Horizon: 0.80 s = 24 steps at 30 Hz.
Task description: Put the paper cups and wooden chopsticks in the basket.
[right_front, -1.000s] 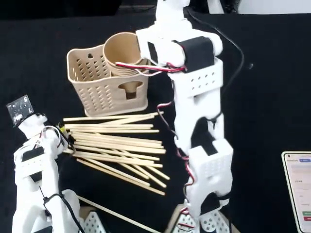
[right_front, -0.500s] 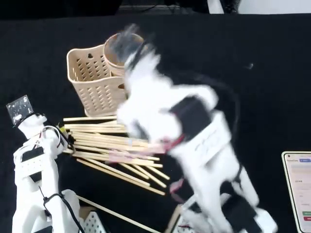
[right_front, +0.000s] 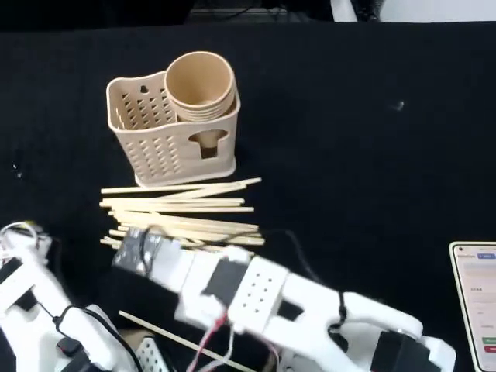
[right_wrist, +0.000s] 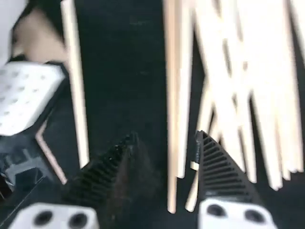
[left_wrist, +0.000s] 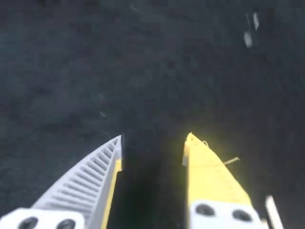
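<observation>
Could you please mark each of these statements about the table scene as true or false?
1. The paper cups sit stacked inside the basket. True.
2. The wooden chopsticks are in the basket. False: they lie in a pile on the table in front of it.
3. The right gripper is open over the chopsticks. True.
4. The left gripper is shut on a chopstick. False: it is open, with nothing between its jaws, over bare table.
5. The basket lies tipped on its side. False: it stands upright.
</observation>
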Each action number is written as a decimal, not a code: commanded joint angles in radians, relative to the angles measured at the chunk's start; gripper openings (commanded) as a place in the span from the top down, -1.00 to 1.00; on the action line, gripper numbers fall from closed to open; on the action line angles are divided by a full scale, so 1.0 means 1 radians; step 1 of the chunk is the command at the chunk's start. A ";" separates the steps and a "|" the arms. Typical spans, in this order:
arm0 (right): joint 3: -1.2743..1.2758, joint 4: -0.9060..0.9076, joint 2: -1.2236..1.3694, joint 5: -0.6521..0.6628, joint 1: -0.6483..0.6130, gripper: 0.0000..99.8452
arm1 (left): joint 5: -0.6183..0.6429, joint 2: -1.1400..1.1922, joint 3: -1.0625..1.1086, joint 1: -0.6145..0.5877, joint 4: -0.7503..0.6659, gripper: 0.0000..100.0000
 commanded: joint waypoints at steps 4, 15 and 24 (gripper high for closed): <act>0.071 -0.127 -0.044 -0.089 -0.107 0.47 | 0.049 -0.003 -0.071 -0.076 -0.018 0.57; 0.245 -0.377 -0.001 -0.161 -0.269 0.46 | 0.049 -0.003 -0.070 -0.073 -0.018 0.57; 0.074 -0.310 0.320 -0.150 -0.256 0.47 | 0.049 -0.003 -0.065 -0.076 -0.017 0.57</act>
